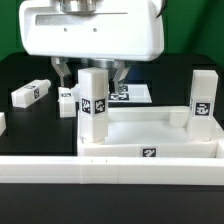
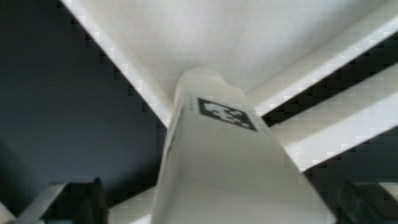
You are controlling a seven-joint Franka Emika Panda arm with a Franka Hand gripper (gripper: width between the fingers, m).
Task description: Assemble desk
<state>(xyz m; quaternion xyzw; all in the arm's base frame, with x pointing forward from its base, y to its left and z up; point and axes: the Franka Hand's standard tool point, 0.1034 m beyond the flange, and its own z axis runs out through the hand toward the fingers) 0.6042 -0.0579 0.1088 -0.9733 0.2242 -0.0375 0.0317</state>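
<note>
The white rimmed tabletop (image 1: 150, 132) lies flat at the middle right. One square leg block (image 1: 93, 105) with a tag stands upright at the tabletop's corner on the exterior view's left. My gripper (image 1: 90, 84) is open and straddles the top of this leg, a finger on each side with a gap. In the wrist view the leg (image 2: 222, 150) fills the middle between the dark fingers (image 2: 71, 200), which do not touch it, and my gripper (image 2: 217, 205) is open. A second leg (image 1: 203, 95) stands upright at the near right corner. A third leg (image 1: 32, 93) and a fourth leg (image 1: 68, 103) lie on the table at the left.
The marker board (image 1: 133, 94) lies on the black table behind the tabletop. A long white border bar (image 1: 110, 170) runs along the front, with another piece (image 1: 2, 122) at the left edge.
</note>
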